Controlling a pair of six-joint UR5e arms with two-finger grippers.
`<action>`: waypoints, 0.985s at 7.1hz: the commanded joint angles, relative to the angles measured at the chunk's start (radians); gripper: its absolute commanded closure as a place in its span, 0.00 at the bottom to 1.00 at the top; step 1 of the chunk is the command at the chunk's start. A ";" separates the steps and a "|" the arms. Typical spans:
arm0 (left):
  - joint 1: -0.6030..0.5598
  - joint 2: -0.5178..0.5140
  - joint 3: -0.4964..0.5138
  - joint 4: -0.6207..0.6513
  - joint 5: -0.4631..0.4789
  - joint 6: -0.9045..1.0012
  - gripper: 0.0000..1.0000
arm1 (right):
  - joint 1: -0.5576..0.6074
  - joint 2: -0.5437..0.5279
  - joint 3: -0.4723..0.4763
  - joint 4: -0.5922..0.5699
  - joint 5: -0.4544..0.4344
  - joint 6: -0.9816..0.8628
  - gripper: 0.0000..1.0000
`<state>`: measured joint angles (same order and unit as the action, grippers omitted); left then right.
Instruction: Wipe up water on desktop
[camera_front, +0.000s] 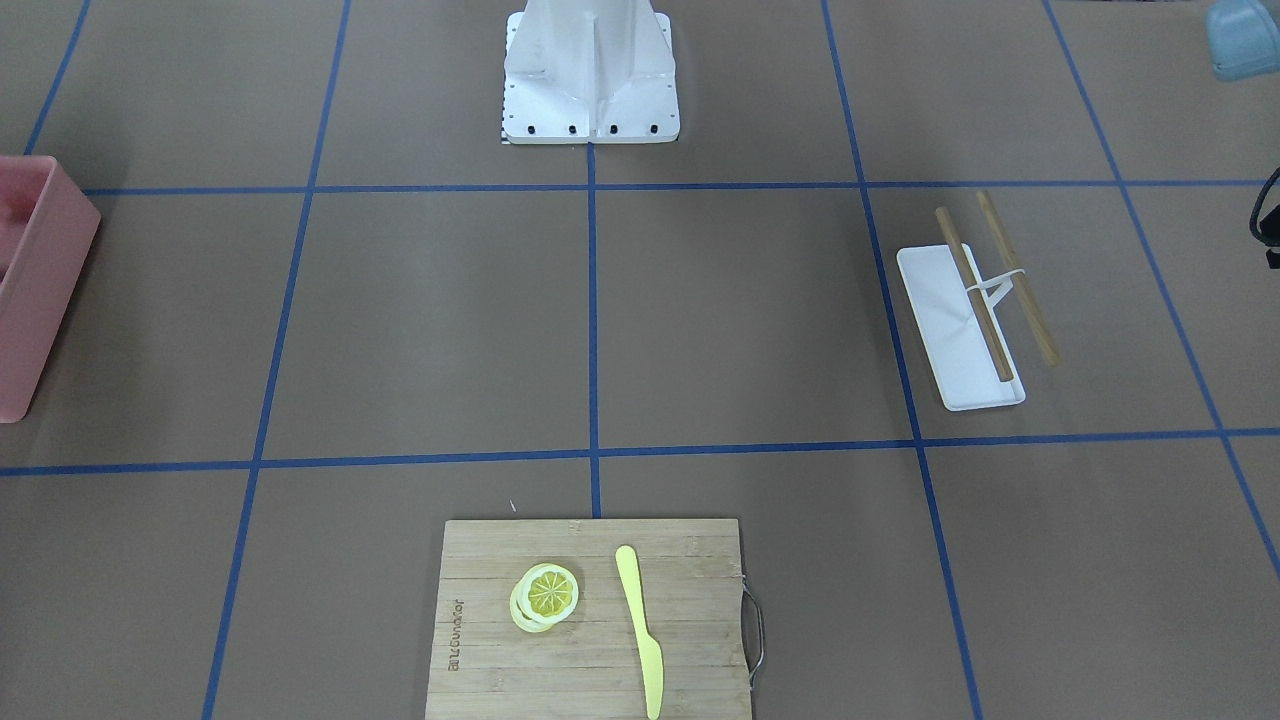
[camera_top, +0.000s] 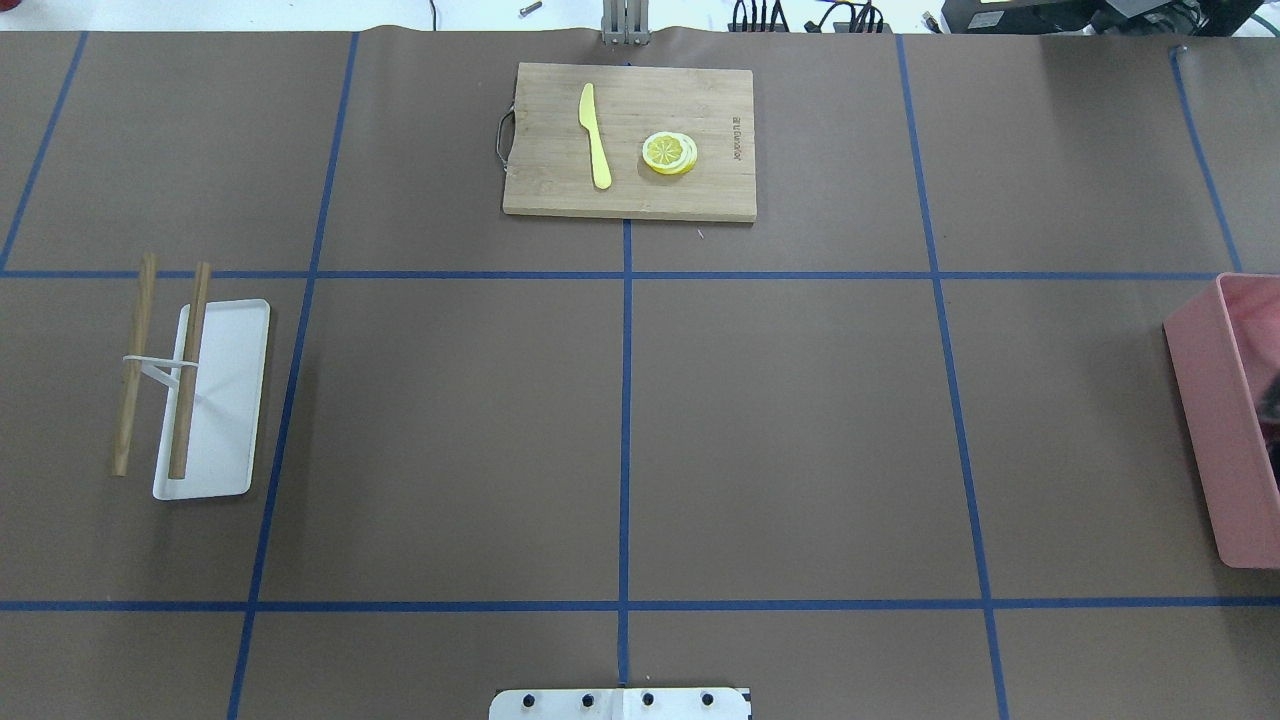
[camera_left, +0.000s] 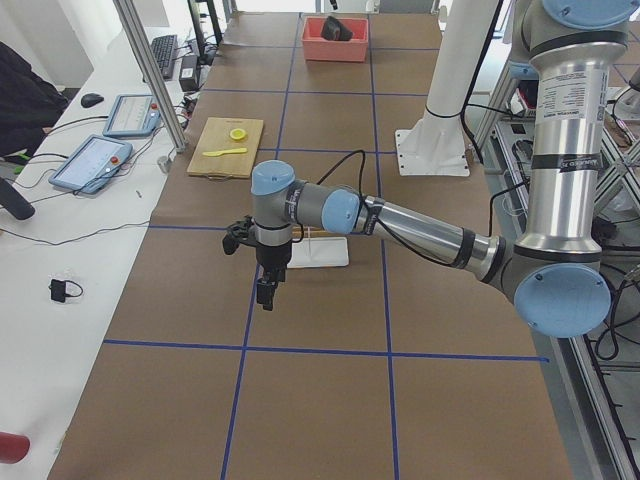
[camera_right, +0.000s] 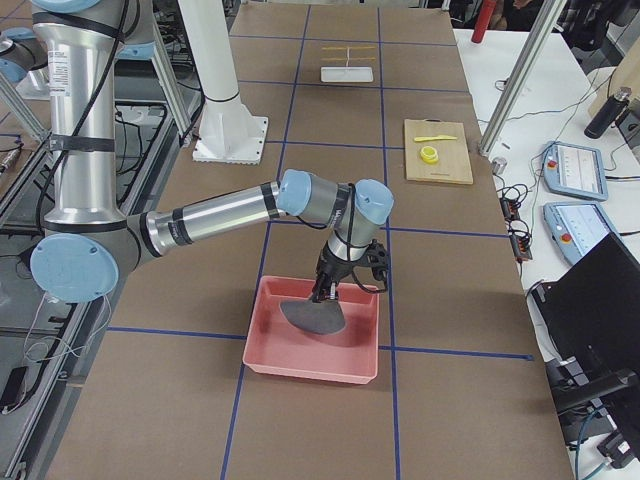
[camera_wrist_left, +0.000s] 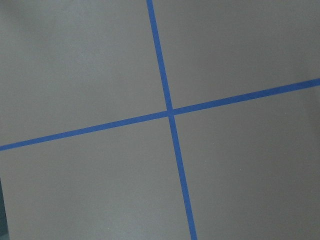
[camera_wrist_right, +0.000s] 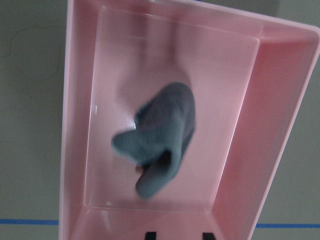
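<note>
The brown desktop (camera_top: 800, 440) with blue tape lines fills the views; no water shows on it. A grey cloth (camera_wrist_right: 160, 135) is dropping into a pink bin (camera_wrist_right: 280, 100) at the robot's right end. My right gripper (camera_wrist_right: 178, 236) hovers just above the cloth (camera_right: 312, 315), and only two black fingertips (camera_wrist_right: 150, 235) show, apart with nothing between them. My left gripper (camera_left: 266, 290) points down over bare desktop near a white tray (camera_left: 320, 250). I cannot tell whether the left gripper is open or shut. The left wrist view holds only a tape crossing (camera_wrist_left: 170, 112).
A bamboo cutting board (camera_top: 560, 180) with a yellow knife (camera_top: 595, 135) and lemon slices (camera_top: 669, 153) lies at the far edge. The white tray (camera_top: 235, 400) with two wooden rods (camera_top: 190, 370) sits on the left. The robot's white base (camera_front: 590, 90) stands at the near middle.
</note>
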<state>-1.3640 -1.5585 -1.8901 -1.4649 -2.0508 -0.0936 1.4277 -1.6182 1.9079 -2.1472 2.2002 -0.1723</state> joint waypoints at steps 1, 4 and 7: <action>-0.001 0.000 -0.003 0.000 -0.002 0.002 0.02 | 0.000 0.006 -0.022 0.016 0.018 0.010 0.00; -0.020 0.015 -0.010 0.002 -0.032 0.009 0.02 | 0.023 0.032 -0.041 0.220 0.015 0.010 0.00; -0.065 0.023 -0.004 0.015 -0.032 0.076 0.02 | 0.053 0.043 -0.127 0.468 0.019 0.156 0.00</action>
<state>-1.4025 -1.5392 -1.8986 -1.4575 -2.0828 -0.0665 1.4708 -1.5788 1.8219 -1.7810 2.2160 -0.0891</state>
